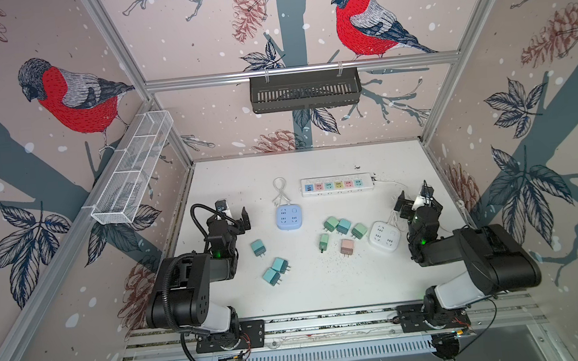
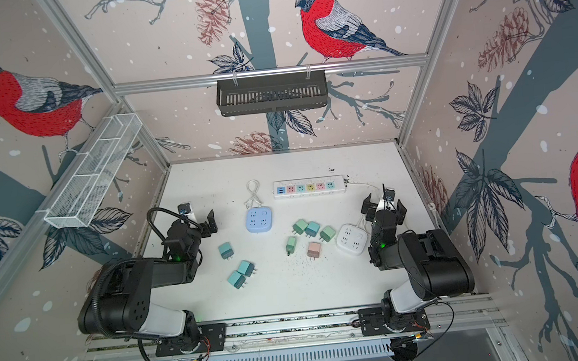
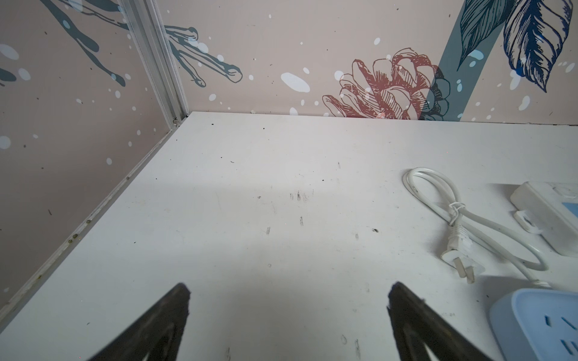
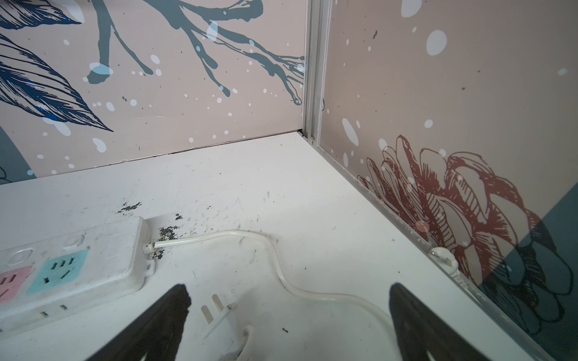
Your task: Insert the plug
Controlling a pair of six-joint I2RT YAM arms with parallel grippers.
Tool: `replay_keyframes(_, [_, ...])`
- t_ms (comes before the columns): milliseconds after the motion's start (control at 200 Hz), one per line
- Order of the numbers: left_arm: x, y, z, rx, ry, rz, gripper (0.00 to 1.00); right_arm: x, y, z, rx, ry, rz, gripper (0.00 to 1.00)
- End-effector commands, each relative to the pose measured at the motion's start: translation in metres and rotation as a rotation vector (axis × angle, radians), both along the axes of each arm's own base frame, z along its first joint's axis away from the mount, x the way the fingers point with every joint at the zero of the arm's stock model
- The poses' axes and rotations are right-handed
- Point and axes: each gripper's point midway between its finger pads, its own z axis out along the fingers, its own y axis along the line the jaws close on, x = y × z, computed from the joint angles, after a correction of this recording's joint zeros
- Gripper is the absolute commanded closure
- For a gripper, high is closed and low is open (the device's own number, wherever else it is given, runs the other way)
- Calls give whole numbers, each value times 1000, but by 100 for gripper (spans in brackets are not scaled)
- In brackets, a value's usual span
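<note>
The left claw (image 3: 288, 289) stands wide open, nothing between its dark fingers (image 3: 175, 312), over a bare patch of the white surface (image 3: 250, 203) near the left wall. Just to its right lies the pale blue square socket block (image 1: 288, 217). Behind that block is the looped white cord (image 3: 438, 200), tied at the middle and ending in a flat white two-pin plug (image 3: 461, 261) that rests on the surface.

The right claw (image 4: 289, 290) is also spread wide and empty, close to the right wall. In its wrist view a second white two-pin plug (image 4: 219, 315) lies on the surface between the fingers, pins pointing towards the far wall. The white rounded square socket block (image 1: 384, 236) sits just beside the right arm.

Along the far part of the surface, between the two claws, lies the long white power strip (image 1: 337, 184) with its row of coloured sockets. Its thin white cable (image 4: 281, 272) snakes off towards the right wall.

Small cube plug adapters lie loose in the middle:
- the single teal adapter (image 1: 258, 248) is near the left arm
- the teal pair (image 1: 280, 265) lies touching, nearer the front
- the mint green adapter (image 1: 331, 223), the middle teal adapter (image 1: 344, 226) and the right green adapter (image 1: 359, 231) are bunched together
- the lone green adapter (image 1: 324, 241) and the pink adapter (image 1: 347, 247) lie just in front of them
</note>
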Motion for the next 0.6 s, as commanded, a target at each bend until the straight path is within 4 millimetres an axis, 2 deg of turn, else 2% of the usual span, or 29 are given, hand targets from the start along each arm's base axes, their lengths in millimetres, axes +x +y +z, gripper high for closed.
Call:
replay_keyframes(0, [3,1,12,-1,-47,11,2,0,0,8,5,-37,-4,0])
replay_keyframes(155, [14,3,23,24,-2,30,2,1,8,21,-38,-38,12,0])
replay_keyframes(245, [29,7,25,-21,102,74,2,0,5,30,-64,17,-70,0])
replay_keyframes(325, [28,2,33,-27,96,58,2,0,4,44,-36,28,-129,0])
replay_keyframes(370, [25,3,45,-71,67,79,2,-1,3,45,4,54,-163,0])
replay_keyframes(380, [24,4,48,-82,58,84,2,-1,2,54,30,43,-175,0])
replay_keyframes(440, [19,-1,67,-146,24,71,2,0,5,64,106,103,-193,0])
replay_keyframes(485, [15,-3,79,-203,4,68,2,0,14,67,141,170,-151,0])
replay_keyframes(595, [8,-5,102,-278,-13,69,1,-8,27,88,282,153,-84,0])
